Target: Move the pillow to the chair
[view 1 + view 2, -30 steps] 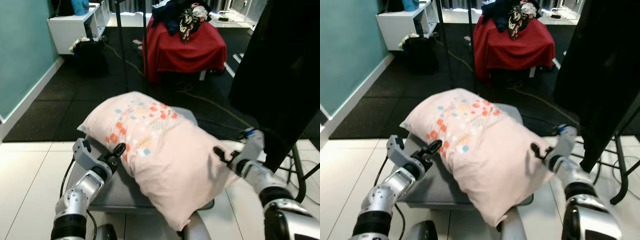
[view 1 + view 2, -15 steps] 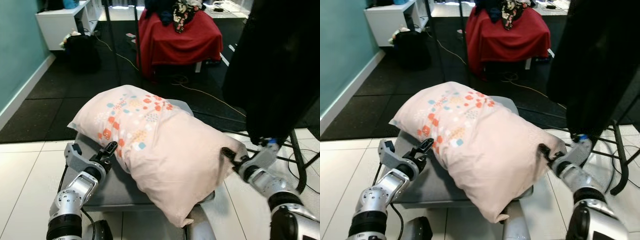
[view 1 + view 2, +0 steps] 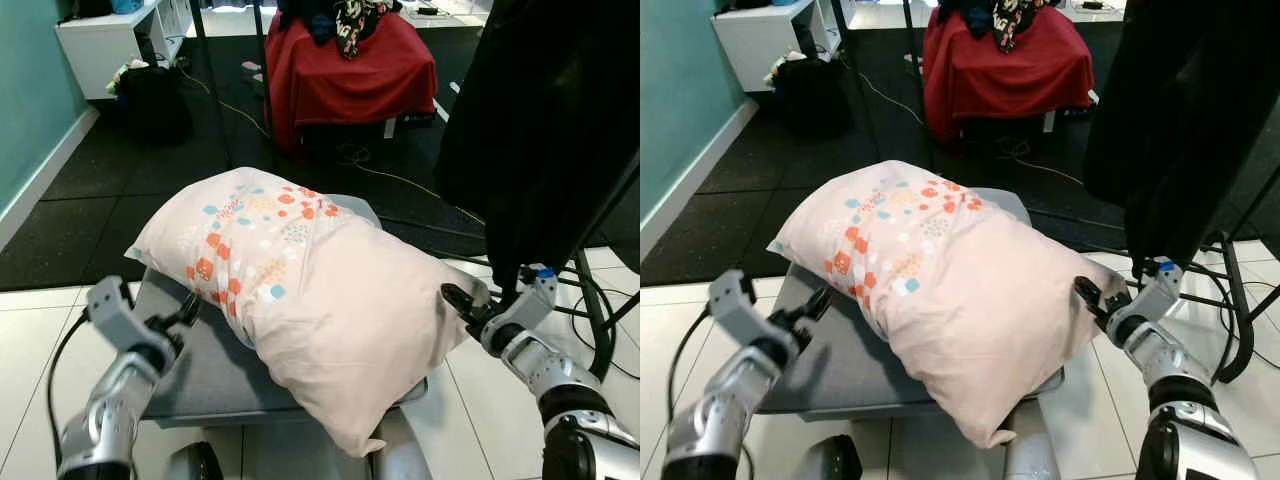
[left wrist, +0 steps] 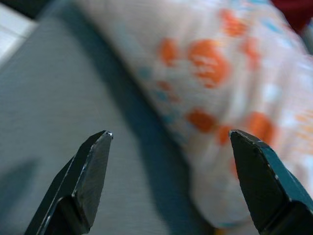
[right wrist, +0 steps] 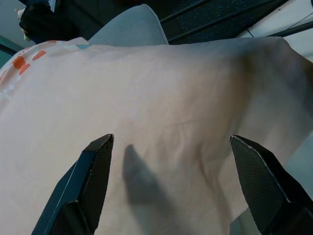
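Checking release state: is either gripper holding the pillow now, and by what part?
Nothing is held. The left gripper is open beside the pillow, over the gray chair seat. The right gripper is open at the pillow's plain pink end.

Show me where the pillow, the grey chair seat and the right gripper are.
pillow (image 3: pixel 320 290), left eye view, middle of its pink top.
grey chair seat (image 3: pixel 195 365), left eye view, bare part beside the pillow.
right gripper (image 3: pixel 458 302), left eye view, between its fingertips at the pillow's end.

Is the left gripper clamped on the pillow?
No, the left gripper is open, with the pillow lying beyond its fingertips on the grey seat.
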{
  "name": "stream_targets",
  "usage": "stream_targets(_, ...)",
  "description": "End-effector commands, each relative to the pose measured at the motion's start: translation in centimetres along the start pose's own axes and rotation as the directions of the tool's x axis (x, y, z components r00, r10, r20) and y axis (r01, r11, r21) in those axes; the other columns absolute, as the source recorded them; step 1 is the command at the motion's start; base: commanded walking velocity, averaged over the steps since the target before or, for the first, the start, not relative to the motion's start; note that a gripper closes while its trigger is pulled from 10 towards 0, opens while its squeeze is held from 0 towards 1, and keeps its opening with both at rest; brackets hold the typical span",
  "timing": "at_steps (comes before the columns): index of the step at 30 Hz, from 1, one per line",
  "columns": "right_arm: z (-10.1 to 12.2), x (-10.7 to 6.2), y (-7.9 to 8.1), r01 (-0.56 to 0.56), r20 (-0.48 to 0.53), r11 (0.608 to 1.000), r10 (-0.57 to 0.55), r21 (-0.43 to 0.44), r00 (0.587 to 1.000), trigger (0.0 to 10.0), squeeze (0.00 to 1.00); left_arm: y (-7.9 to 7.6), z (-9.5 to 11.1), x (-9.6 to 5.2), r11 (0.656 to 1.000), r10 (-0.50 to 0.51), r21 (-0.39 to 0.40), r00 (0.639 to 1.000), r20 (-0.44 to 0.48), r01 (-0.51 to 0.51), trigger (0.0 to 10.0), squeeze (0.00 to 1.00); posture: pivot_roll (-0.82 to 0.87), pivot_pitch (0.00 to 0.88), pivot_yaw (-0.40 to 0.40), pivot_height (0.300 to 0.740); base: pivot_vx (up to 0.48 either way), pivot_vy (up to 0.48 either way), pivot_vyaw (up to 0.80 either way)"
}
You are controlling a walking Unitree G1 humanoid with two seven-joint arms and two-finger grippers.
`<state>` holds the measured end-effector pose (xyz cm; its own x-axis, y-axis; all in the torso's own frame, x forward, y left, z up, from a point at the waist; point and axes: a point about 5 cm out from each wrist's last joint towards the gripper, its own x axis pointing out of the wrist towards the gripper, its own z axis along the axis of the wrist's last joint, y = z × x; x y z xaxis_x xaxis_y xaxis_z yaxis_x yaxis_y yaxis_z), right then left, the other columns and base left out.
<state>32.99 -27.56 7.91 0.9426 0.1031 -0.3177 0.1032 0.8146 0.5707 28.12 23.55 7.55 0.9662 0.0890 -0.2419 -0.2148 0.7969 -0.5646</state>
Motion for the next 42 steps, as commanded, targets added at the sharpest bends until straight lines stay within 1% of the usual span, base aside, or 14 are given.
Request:
stream_targets(1, -1.1, 0.1, 0.0, -0.003, -0.036, 1.000, 0.003, -0.014, 0.999, 10.0, 0.00, 0.9, -0.2, -0.3, 0.997, 0.042, -0.065, 0.999, 0.015, -0.041, 10.0, 0.00, -0.15, 0.073, -0.014, 0.495, 0.000, 0.000, 0.00)
stream_targets(6, -2.2, 1.0, 2.2, -0.097, -0.075, 0.992, 0.103, 0.084, 0.992, 10.0, 0.00, 0.4, -0.1, 0.0, 0.969, 0.019, -0.249, 0.998, 0.052, -0.005, 10.0, 0.00, -0.16, 0.064, -0.015, 0.495, 0.000, 0.000, 0.00)
stream_targets(9, -3.2, 1.5, 3.6, -0.159, -0.120, 0.977, 0.176, 0.144, 0.977, 10.0, 0.00, -0.1, 0.1, 0.1, 0.953, 0.006, -0.303, 0.997, 0.074, 0.017, 10.0, 0.00, -0.17, 0.063, -0.011, 0.495, 0.000, 0.000, 0.00)
stream_targets(15, -5.1, 2.0, 5.6, -0.214, -0.214, 0.963, 0.246, 0.165, 0.945, 10.0, 0.00, -1.0, 0.5, 0.2, 0.926, -0.018, -0.374, 0.994, 0.103, 0.056, 10.0, 0.00, -0.16, 0.066, -0.013, 0.495, 0.000, 0.000, 0.00)
stream_targets(17, -5.3, 2.1, 5.7, -0.211, -0.228, 0.966, 0.241, 0.152, 0.943, 10.0, 0.00, -1.1, 0.6, 0.2, 0.925, -0.023, -0.374, 0.994, 0.103, 0.060, 10.0, 0.00, -0.16, 0.066, -0.013, 0.495, 0.000, 0.000, 0.00)
stream_targets(18, -5.7, 2.1, 5.6, -0.187, -0.255, 0.976, 0.211, 0.114, 0.944, 10.0, 0.00, -1.3, 0.6, 0.2, 0.933, -0.032, -0.355, 0.995, 0.096, 0.064, 10.0, 0.00, -0.16, 0.092, -0.016, 0.495, 0.000, 0.000, 0.00)
stream_targets(20, -5.0, 2.0, 4.6, -0.149, -0.236, 0.989, 0.148, 0.011, 0.960, 10.0, 0.00, -0.8, 0.3, -0.3, 0.973, -0.009, -0.231, 0.997, 0.081, 0.027, 10.0, 0.00, -0.16, 0.087, -0.014, 0.495, 0.000, 0.000, 0.00)
stream_targets(22, -4.6, 1.9, 4.3, -0.140, -0.224, 0.990, 0.134, -0.012, 0.965, 10.0, 0.00, -0.6, 0.2, -0.5, 0.980, -0.001, -0.196, 0.997, 0.076, 0.016, 10.0, 0.00, -0.16, 0.087, -0.014, 0.495, 0.000, 0.000, 0.00)
stream_targets(24, -3.4, 1.4, 2.8, -0.084, -0.183, 0.996, 0.080, -0.013, 0.980, 10.0, 0.00, 0.5, -0.5, -1.0, 0.976, 0.027, -0.219, 0.998, 0.055, -0.014, 10.0, 0.00, -0.17, 0.082, -0.010, 0.495, 0.000, 0.000, 0.00)
stream_targets(25, -3.4, 1.4, 2.8, -0.084, -0.183, 0.996, 0.080, -0.013, 0.980, 10.0, 0.00, 0.5, -0.5, -1.0, 0.976, 0.027, -0.219, 0.998, 0.055, -0.014, 10.0, 0.00, -0.17, 0.082, -0.010, 0.495, 0.000, 0.000, 0.00)
stream_targets(26, -2.8, 1.0, 1.7, -0.040, -0.160, 0.999, 0.037, -0.017, 0.986, 10.0, 0.00, 1.2, -1.2, -1.2, 0.969, 0.047, -0.246, 0.998, 0.033, -0.038, 10.0, 0.00, -0.17, 0.072, -0.007, 0.495, 0.000, 0.000, 0.00)
stream_targets(28, -2.7, 0.8, 1.4, -0.030, -0.152, 0.999, 0.027, -0.021, 0.988, 10.0, 0.00, 1.3, -1.3, -1.2, 0.968, 0.049, -0.246, 0.998, 0.029, -0.040, 10.0, 0.00, -0.17, 0.072, -0.007, 0.495, 0.000, 0.000, 0.00)
stream_targets(30, -2.2, 0.8, 1.4, -0.040, -0.115, 0.999, 0.037, -0.023, 0.993, 10.0, 0.00, 1.0, -1.5, -1.2, 0.971, 0.042, -0.236, 0.999, 0.029, -0.034, 10.0, 0.00, -0.17, 0.066, -0.011, 0.500, 0.000, 0.000, 0.00)
stream_targets(42, -1.6, 1.4, 2.8, -0.119, -0.081, 0.993, 0.117, -0.027, 0.990, 10.0, 0.00, 0.3, -1.4, -0.7, 0.973, 0.028, -0.230, 0.999, 0.039, -0.018, 10.0, 0.00, -0.18, 0.066, -0.021, 0.547, 0.000, 0.000, 0.00)
